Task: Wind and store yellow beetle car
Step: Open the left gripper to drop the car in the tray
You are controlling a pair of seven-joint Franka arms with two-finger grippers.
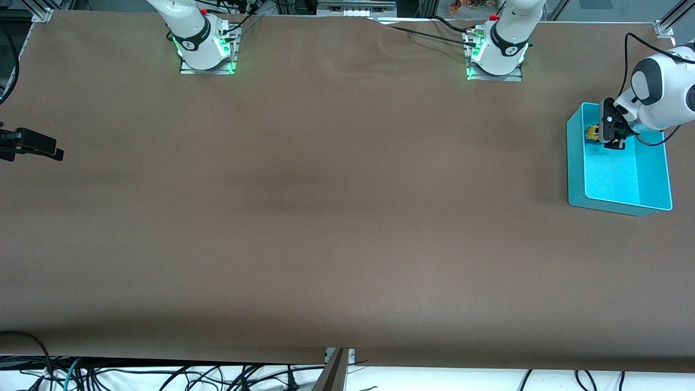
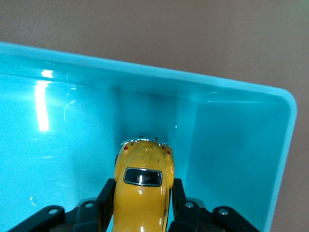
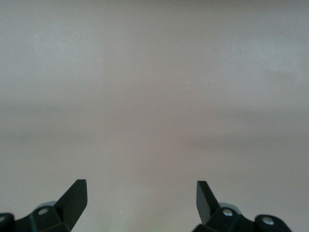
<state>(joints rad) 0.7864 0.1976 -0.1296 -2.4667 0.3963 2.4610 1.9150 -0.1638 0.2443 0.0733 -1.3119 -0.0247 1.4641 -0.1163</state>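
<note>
The yellow beetle car point(image 1: 592, 132) point(image 2: 143, 162) is inside the cyan bin point(image 1: 574, 163), close to the back corner toward the middle of the table. My left gripper point(image 1: 601, 134) point(image 2: 142, 194) reaches down into the bin and is opening to let go of the car, one black finger point(image 2: 106, 195) at each side of its body. In the left wrist view the car's dark window and chrome bumper point at the bin's inner wall point(image 2: 145, 104). My right gripper point(image 1: 33, 145) point(image 3: 140, 191) waits over bare table at the right arm's end, open with nothing between its fingertips.
The bin stands at the left arm's end of the brown table point(image 1: 336, 206); its floor point(image 1: 619, 174) holds nothing else. Both arm bases point(image 1: 206, 46) point(image 1: 497, 54) stand at opposite ends of the table. Cables lie past the front edge.
</note>
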